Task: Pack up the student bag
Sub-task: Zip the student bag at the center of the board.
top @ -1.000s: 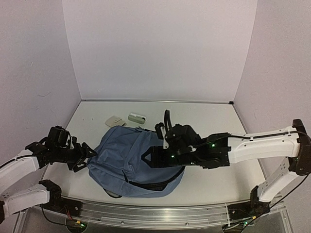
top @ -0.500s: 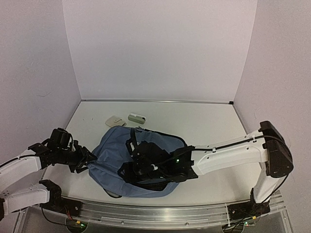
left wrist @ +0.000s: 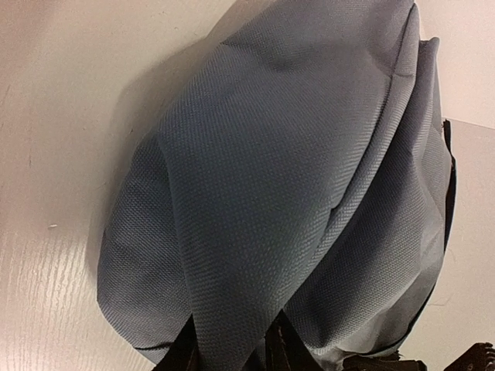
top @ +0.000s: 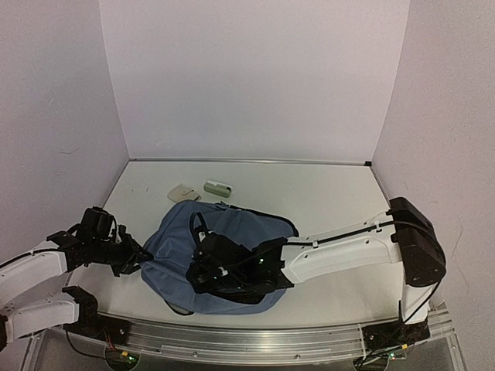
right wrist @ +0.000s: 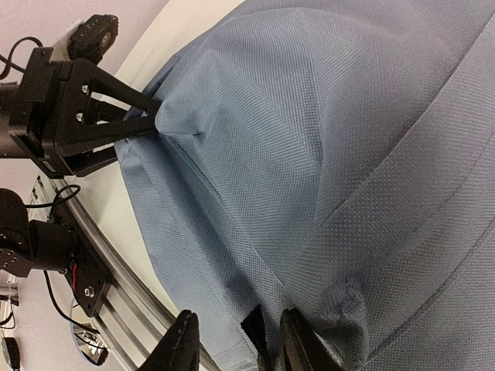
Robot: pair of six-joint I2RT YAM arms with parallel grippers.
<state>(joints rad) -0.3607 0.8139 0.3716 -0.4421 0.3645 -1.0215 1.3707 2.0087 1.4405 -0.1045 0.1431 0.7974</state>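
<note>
The student bag (top: 232, 239), dusty blue with black straps, lies flat in the middle of the table. At its left edge my left gripper (top: 142, 257) is shut on a pinched fold of the fabric. The left wrist view shows that fold (left wrist: 232, 294) running down between the two black fingers. My right gripper (top: 203, 272) hangs low over the front-left part of the bag. In the right wrist view its jaws (right wrist: 240, 344) stand apart over the cloth (right wrist: 325, 154), with a black zipper pull close to one finger and a gap at the other.
A flat beige item (top: 183, 192) and a small pale-green case (top: 217, 187) lie just behind the bag. A metal rail (top: 255, 340) runs along the near table edge. Walls close in the back and both sides.
My right arm swung from the bag's right side across to its front-left and its jaws narrowed. The left gripper moved slightly in and closed on the bag's left edge.
</note>
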